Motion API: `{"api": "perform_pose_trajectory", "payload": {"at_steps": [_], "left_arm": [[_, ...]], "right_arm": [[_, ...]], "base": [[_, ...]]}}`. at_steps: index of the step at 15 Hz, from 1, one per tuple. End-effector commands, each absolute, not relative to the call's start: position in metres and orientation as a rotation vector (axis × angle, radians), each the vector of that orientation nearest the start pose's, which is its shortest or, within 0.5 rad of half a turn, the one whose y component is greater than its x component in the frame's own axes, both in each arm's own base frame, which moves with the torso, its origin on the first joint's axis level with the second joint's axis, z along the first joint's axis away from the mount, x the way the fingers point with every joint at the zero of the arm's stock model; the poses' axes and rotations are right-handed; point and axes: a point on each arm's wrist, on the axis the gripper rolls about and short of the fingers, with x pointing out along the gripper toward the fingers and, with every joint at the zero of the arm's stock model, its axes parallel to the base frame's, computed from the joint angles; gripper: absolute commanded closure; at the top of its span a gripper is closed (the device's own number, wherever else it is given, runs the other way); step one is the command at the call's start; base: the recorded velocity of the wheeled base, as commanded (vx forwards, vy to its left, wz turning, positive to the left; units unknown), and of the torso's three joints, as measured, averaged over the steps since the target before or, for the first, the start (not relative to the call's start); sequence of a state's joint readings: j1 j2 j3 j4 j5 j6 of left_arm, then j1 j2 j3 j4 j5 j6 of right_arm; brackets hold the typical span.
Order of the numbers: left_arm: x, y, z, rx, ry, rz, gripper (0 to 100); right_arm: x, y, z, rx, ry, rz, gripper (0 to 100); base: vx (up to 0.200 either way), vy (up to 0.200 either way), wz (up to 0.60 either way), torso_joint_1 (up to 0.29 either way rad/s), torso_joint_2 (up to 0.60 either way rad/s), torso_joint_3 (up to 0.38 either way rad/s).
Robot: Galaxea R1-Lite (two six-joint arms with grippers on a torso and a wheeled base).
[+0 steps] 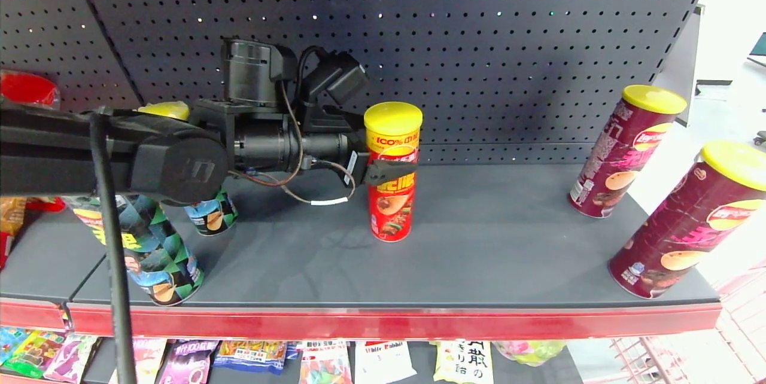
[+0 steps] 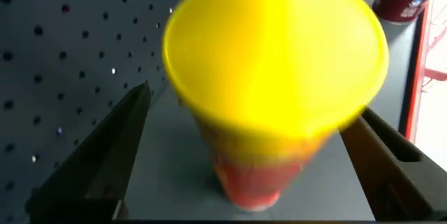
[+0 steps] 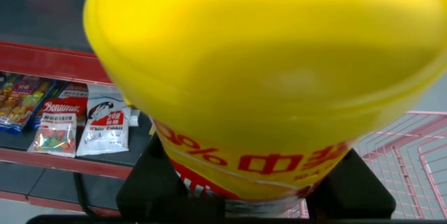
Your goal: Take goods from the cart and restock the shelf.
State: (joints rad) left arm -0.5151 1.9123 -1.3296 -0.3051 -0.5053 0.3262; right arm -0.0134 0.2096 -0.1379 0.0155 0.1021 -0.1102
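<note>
The left gripper (image 1: pixel 392 164) is straddling the upright red can (image 1: pixel 392 216), jaws spread wide. The right gripper (image 3: pixel 255 190) is clutching another can (image 3: pixel 265 63).

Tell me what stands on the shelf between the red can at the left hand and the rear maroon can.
Nothing. In the head view, the shelf is bare between the red can and the rear maroon can.

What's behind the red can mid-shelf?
The pegboard back wall, with no other goods visible there. The can hides the strip directly behind it.
</note>
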Motion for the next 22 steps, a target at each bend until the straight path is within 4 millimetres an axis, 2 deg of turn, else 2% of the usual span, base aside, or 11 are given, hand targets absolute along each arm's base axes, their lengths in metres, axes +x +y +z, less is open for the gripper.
{"api": "perform_pose_trajectory", "payload": {"at_steps": [1,2,3,10,11,13,14,15,20,22], "left_arm": [[0.333,-0.206,0.219,0.297,0.123,-1.062,0],[0.334,-0.207,0.218,0.297,0.124,-1.064,0],[0.334,-0.208,0.216,0.299,0.126,-1.066,100],[0.328,-0.207,0.22,0.293,0.124,-1.08,100],[0.323,-0.207,0.226,0.282,0.113,-1.086,100],[0.297,-0.22,0.248,0.168,0.118,-1.135,100],[0.295,-0.222,0.249,0.158,0.121,-1.14,100],[0.277,-0.229,0.252,0.12,0.138,-1.174,100],[0.253,-0.216,0.219,0.2,0.162,-1.197,100],[0.244,-0.209,0.214,0.2,0.157,-1.197,100]], "right_arm": [[-0.012,0.002,0.116,-0.105,0.084,0.094,100],[-0.012,0.002,0.116,-0.105,0.084,0.094,100],[-0.012,0.002,0.116,-0.105,0.084,0.094,100],[-0.012,0.002,0.116,-0.105,0.082,0.094,100],[-0.012,0.002,0.116,-0.105,0.082,0.094,100],[-0.012,0.002,0.116,-0.105,0.082,0.094,100],[-0.012,0.002,0.116,-0.105,0.082,0.094,100],[-0.012,0.003,0.117,-0.105,0.082,0.095,100],[-0.011,0.002,0.119,-0.105,0.081,0.095,100],[-0.011,0.002,0.118,-0.105,0.082,0.095,100]], "base": [[0.0,0.0,0.0,0.0,0.0,0.0],[0.0,0.0,0.0,0.0,0.0,0.0],[0.0,0.0,0.0,0.0,0.0,0.0],[0.0,0.0,0.0,0.0,0.0,0.0],[0.0,0.0,0.0,0.0,0.0,0.0],[0.0,0.0,0.0,0.0,0.0,0.0],[0.0,0.0,0.0,0.0,0.0,0.0],[0.0,0.0,0.0,0.0,0.0,0.0],[0.0,0.0,0.0,0.0,0.0,0.0],[0.0,0.0,0.0,0.0,0.0,0.0]]}}
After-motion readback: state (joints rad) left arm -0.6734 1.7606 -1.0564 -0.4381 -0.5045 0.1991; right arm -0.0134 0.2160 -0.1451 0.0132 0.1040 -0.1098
